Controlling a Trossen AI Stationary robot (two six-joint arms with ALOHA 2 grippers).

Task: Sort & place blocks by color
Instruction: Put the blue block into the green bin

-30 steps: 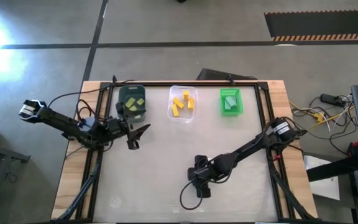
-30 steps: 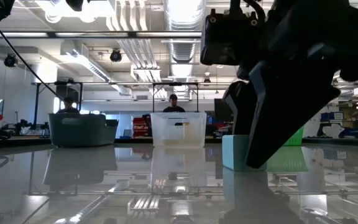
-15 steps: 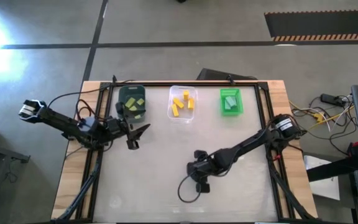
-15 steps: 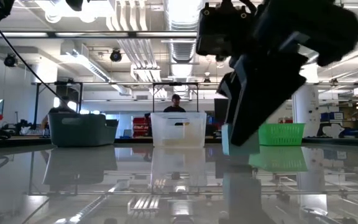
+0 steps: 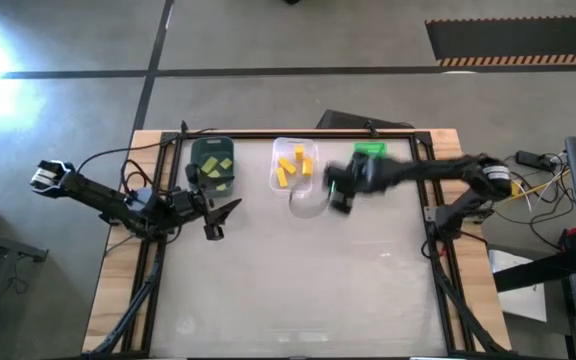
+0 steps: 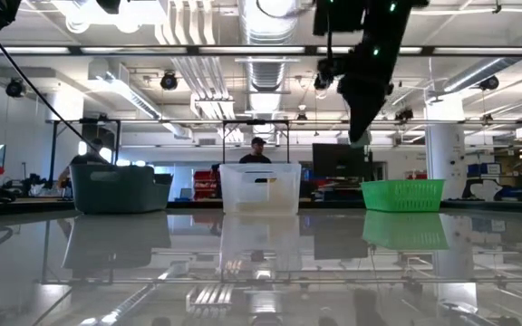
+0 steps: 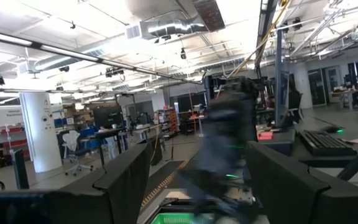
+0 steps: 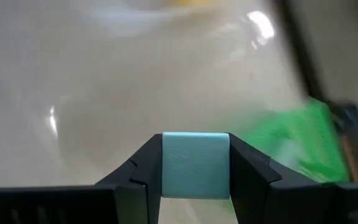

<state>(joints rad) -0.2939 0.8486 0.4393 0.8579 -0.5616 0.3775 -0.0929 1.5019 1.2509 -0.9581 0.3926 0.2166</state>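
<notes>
Right pincer (image 8: pixel 195 163): clamped on a teal-mint block (image 8: pixel 195 164), one finger against each side of it; in the high view it (image 5: pixel 338 190) hangs blurred above the tabletop (image 5: pixel 298 280), in the air and not touching it.
Held block: sits square between the right pincer's fingertips, its flat face turned to the wrist camera.
Green bin (image 5: pixel 370 152): just beside the right pincer, on the side its arm reaches in from and partly covered by that arm; in the low view it (image 6: pixel 403 195) stands below and beside the raised pincer (image 6: pixel 362 91).
Clear bin (image 5: pixel 295 166): just on the right pincer's other side, holding yellow blocks (image 5: pixel 290 168).
Dark teal bin (image 5: pixel 213 166): well apart from the right pincer, beyond the clear bin, with pale yellow-green blocks (image 5: pixel 218 165) inside.
Left pincer (image 5: pixel 223 216): fingers apart and holding nothing, just in front of the dark teal bin, well apart from the right pincer; its arm waits there.
Room beyond: a person (image 6: pixel 257 149) shows behind the clear bin in the low view.
</notes>
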